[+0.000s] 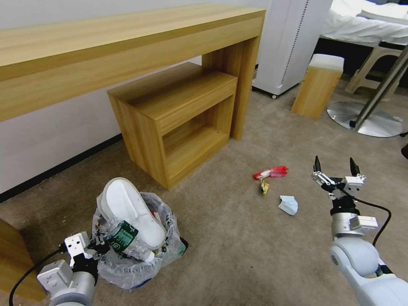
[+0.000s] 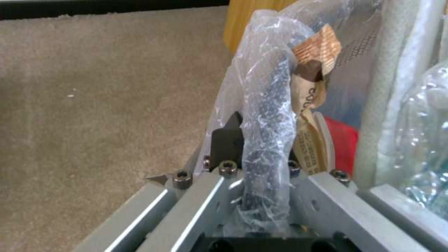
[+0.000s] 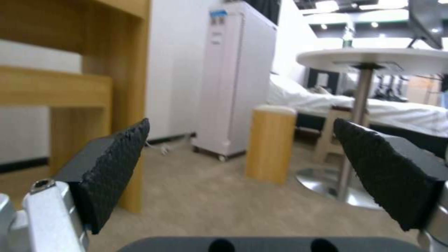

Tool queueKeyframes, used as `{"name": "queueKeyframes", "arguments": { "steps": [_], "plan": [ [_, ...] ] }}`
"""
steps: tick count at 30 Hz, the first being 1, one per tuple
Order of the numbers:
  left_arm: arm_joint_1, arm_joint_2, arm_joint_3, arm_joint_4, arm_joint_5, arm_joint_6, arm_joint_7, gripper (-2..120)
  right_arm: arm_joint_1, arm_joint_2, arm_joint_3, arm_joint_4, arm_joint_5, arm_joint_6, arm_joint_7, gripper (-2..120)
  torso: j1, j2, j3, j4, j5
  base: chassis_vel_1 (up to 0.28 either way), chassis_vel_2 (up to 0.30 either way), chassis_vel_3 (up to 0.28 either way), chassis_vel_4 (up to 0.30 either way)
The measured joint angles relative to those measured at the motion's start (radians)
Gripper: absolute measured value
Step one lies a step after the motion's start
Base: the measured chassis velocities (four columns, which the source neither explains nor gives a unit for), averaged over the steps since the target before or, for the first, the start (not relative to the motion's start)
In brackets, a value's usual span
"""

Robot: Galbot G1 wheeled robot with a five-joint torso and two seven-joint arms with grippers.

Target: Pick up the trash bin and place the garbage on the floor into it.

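The left pincer is clamped on the bag-wrapped rim of the trash bin, at seven o'clock in the head view (a white slipper juts from it). On the floor, red wrapper and white paper lie near four o'clock, beside the right pincer, fingers apart.

Floor: beige-tan carpet.
Trash bin: lined with crinkled clear plastic.
Slipper: white.
Bottle: clear, green label.
Wrapper: red; yellow scrap beside it.
Paper: pale blue-white.
Desk: light wood grain.
Right gripper: black textured pads, silver body.
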Motion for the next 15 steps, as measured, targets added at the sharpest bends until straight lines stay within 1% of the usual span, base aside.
{"name": "queueKeyframes", "arguments": {
  "steps": [1,4,6,12,15],
  "plan": [
    [0.000,-0.001,0.001,0.001,0.001,-0.001,0.000,1,-0.002,0.000,0.000,-0.003,0.002,-0.006,0.004,100,0.000,0.000,0.000,0.0000,0.0001,0.000,0.000,0.000,0.000],
    [0.000,-0.006,0.002,0.007,0.006,-0.007,0.003,1,-0.021,-0.003,0.003,-0.004,0.009,-0.063,0.032,100,0.000,0.000,0.000,0.0000,0.0000,0.000,0.000,0.000,0.000],
    [0.000,-0.006,0.003,0.008,0.008,-0.009,0.004,1,-0.020,-0.004,0.003,-0.005,0.011,-0.074,0.041,100,0.000,0.000,0.000,0.0000,0.0000,-0.019,-0.025,-0.011,-0.012],
    [0.002,-0.006,0.002,0.009,0.009,-0.011,0.007,1,-0.008,-0.002,0.005,-0.020,-0.007,-0.067,0.050,100,0.000,0.000,0.000,0.0002,-0.0002,-0.013,-0.017,-0.007,-0.011],
    [0.001,-0.005,0.002,0.013,0.015,-0.012,0.008,1,-0.011,0.010,0.010,-0.012,-0.029,-0.047,0.053,100,0.000,0.000,0.000,0.0001,-0.0002,0.000,0.000,0.000,0.000]
  ]
}}
